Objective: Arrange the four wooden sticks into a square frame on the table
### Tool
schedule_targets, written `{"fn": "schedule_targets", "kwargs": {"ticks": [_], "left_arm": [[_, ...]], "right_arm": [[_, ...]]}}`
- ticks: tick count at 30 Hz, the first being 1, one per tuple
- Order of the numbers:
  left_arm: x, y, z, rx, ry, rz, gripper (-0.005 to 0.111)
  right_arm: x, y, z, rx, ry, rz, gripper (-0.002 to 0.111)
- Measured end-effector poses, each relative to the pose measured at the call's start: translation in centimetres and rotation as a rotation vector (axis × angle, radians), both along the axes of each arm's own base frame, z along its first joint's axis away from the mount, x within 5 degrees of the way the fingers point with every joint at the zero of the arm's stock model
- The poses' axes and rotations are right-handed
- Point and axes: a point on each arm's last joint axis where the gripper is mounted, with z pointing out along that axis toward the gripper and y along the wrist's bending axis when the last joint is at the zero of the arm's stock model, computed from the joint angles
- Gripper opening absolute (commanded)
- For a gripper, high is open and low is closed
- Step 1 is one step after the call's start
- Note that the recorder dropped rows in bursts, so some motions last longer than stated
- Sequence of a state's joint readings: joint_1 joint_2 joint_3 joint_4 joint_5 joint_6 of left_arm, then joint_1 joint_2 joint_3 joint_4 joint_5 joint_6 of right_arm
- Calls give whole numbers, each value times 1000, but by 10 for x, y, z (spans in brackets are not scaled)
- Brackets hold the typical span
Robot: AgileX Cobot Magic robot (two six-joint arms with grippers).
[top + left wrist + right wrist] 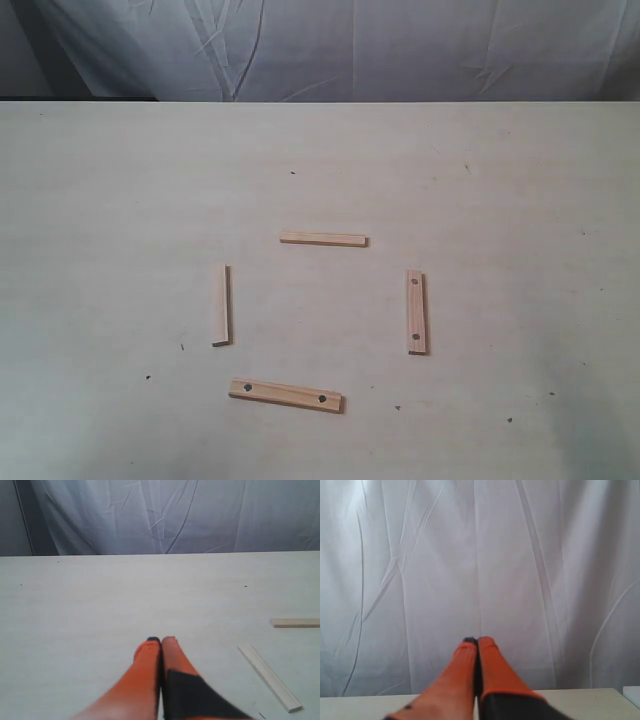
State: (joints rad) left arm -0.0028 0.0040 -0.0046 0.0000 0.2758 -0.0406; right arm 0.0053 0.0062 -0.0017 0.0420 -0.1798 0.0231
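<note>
four sticks [323,239] lie apart in loose square on bench [110,220], corners gapped, none touching. frame unformed; all four need closing in. left end effector [161,640], right end effector [478,640] both closed, empty.

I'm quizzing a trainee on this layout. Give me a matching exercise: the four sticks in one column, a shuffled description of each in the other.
Sticks, as placed in the exterior view:
1. far stick
2. left stick
3. right stick
4. near stick

Descriptions:
A. two holes, lies crosswise
B. plain, runs near to far
C. plain, lies crosswise
D. two holes, runs near to far

Pairs: 1-C, 2-B, 3-D, 4-A
</note>
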Motion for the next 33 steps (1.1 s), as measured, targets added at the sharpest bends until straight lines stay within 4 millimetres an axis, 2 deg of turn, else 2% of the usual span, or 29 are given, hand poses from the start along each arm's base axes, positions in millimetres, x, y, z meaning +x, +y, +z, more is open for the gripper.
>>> {"fn": "schedule_targets", "kwargs": {"ticks": [4,8,12,17,28,33], "left_arm": [[0,0,0,0,0,0,0],[0,0,0,0,0,0,0],[0,0,0,0,0,0,0],[0,0,0,0,0,0,0],[0,0,0,0,0,0,0],[0,0,0,0,0,0,0]], "right_arm": [[-1,0,5,27,62,9,-1],[0,1,36,31,160,21,-1],[14,3,65,30,381,35,-1],[41,4,83,26,573,41,-1],[85,8,64,118,802,70,-1],[124,13,46,222,1008,93,-1]]}}
